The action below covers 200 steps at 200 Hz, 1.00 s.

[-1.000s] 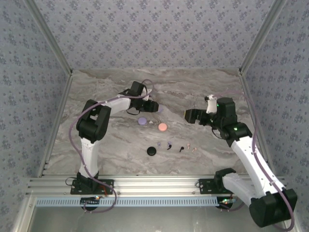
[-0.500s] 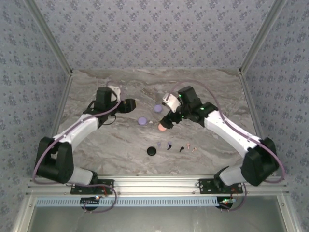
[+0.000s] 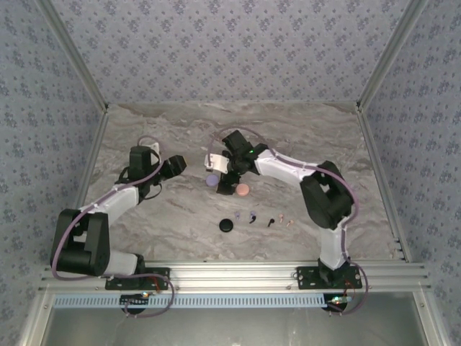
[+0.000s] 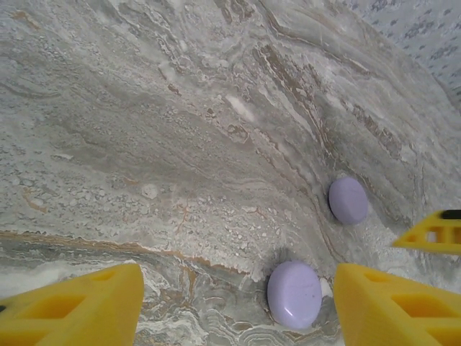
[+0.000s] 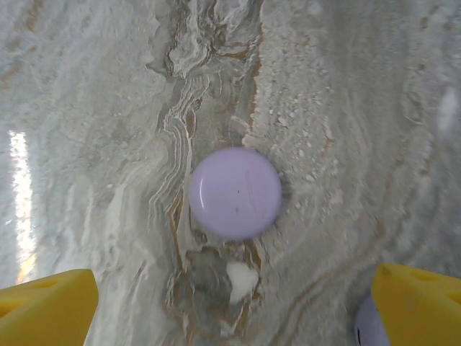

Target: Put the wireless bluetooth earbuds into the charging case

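Marble table (image 3: 173, 223) holds tiny stemmed lilac, black, pink earbuds (image 3: 252, 215); left gripper (image 4: 238, 292), right gripper (image 5: 234, 292) gape empty.

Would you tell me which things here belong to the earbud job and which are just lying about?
Job: lilac earbuds, black earbuds, pale pink earbuds; two lilac discs, pink disc, black disc, probably their closed cases.
Just background: marbled table, patterned walls.

Bright even light, soft shadows, sharp focus, slight glare
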{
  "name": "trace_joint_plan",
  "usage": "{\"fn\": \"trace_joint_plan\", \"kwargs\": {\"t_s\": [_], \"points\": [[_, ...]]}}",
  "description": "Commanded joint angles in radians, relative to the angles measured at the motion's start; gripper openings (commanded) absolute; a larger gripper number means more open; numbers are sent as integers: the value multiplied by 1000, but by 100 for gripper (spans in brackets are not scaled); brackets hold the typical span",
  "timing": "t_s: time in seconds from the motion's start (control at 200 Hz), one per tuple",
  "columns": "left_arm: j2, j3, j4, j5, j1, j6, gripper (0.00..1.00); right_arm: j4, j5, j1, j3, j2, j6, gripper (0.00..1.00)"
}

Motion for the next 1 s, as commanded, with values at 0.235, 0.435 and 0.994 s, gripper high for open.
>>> {"fn": "trace_joint_plan", "kwargs": {"t_s": [0.235, 0.435, 0.994], "points": [[52, -15, 102, 46, 25, -30, 70, -65, 18, 19, 172, 187, -64, 98], [80, -11, 114, 53, 25, -31, 70, -100, 29, 26, 210, 242, -71, 92], [58, 11, 94, 115, 25, -34, 69, -142, 13, 28, 261, 244, -21, 45]]}}
